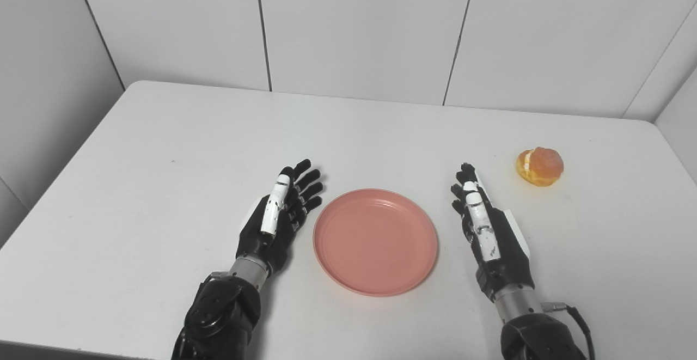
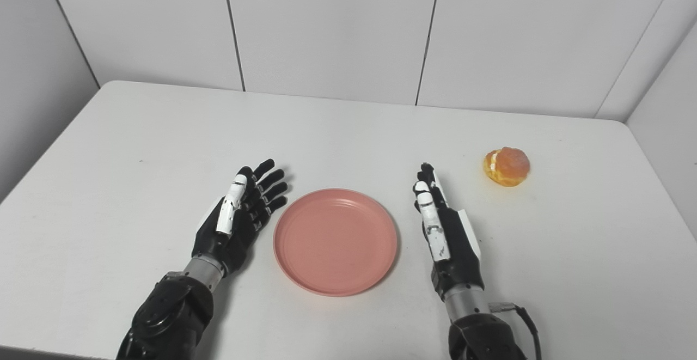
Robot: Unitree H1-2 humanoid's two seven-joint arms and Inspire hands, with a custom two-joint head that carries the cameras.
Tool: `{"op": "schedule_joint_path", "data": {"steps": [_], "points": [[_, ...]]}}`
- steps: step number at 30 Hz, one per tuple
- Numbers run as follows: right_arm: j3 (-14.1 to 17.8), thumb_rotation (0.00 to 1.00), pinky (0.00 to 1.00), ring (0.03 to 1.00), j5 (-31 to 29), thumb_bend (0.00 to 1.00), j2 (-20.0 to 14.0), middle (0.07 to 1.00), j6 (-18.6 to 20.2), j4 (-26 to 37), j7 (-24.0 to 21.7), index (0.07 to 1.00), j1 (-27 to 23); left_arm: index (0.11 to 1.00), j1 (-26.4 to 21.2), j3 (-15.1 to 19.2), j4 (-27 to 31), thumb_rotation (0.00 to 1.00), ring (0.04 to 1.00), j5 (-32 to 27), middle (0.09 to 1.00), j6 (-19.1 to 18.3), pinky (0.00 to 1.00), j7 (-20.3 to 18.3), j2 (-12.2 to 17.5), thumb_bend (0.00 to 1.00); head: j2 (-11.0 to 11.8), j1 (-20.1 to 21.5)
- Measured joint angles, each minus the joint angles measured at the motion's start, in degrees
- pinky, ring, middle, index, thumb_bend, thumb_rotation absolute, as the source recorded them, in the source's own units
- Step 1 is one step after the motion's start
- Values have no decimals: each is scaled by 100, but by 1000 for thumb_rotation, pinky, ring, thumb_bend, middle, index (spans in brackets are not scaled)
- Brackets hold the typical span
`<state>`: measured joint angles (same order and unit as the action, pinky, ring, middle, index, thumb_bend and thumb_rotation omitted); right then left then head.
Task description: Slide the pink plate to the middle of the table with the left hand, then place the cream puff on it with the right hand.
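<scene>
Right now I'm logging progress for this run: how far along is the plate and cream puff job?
The pink plate already lies near the middle of the table, between the two hands, so the slide looks done. Nothing is in hand: the left hand and the right hand are both open beside the plate. Still left: the cream puff sits on the table, far right, untouched.

Bright, even light; soft shadows

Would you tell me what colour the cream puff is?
Golden orange with a pale cream band, the cream puff shows best in the left eye view.
</scene>
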<state>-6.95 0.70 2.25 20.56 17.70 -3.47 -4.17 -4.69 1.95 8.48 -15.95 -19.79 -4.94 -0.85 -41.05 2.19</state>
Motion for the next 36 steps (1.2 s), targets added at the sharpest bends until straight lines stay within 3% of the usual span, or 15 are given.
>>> {"op": "schedule_joint_path", "data": {"steps": [6, 11, 14, 17, 20, 25, 31, 36], "points": [[-12, 1000, 985, 966, 266, 437, -120, 986, 0, 211, 12, 990, -192, 903, 69, -6, -32, 1000, 921, 153, 924, 228, 936, 23, -9, 441, 97, 353], [18, 1000, 904, 922, 701, 491, -263, 944, 0, 271, 99, 951, -388, 900, 115, 13, -147, 1000, 913, 160, 917, 525, 931, 14, -3, 436, 176, 563], [32, 1000, 887, 911, 946, 515, -374, 931, -1, 271, 166, 937, -554, 900, 166, 14, -154, 1000, 915, 166, 916, 592, 938, -5, 21, 421, 342, 975], [43, 1000, 861, 910, 1131, 485, -446, 927, -2, 282, 197, 924, -624, 915, 191, 23, -270, 1000, 930, 129, 929, 809, 959, -146, 97, 443, 361, 1020], [48, 1000, 816, 887, 1309, 459, -495, 916, -2, 300, 210, 908, -647, 908, 190, 78, -420, 1000, 931, 60, 924, 1050, 959, -314, 212, 463, 518, 1301], [26, 1000, 769, 853, 2003, 513, -857, 902, -2, 299, 223, 915, -904, 899, 173, 235, -647, 1000, 924, -138, 913, 1298, 955, -464, 251, 464, 607, 1381], [46, 1000, 795, 884, 2524, 548, -1247, 914, 1, 289, 178, 929, -1138, 891, 174, 247, -644, 1000, 916, -139, 908, 1306, 943, -467, 244, 451, 695, 1486], [65, 906, 769, 881, 2831, 561, -1447, 927, 0, 159, 172, 939, -1351, 895, 175, 264, -657, 1000, 924, -253, 912, 1306, 955, -511, 251, 442, 747, 1504]]}}
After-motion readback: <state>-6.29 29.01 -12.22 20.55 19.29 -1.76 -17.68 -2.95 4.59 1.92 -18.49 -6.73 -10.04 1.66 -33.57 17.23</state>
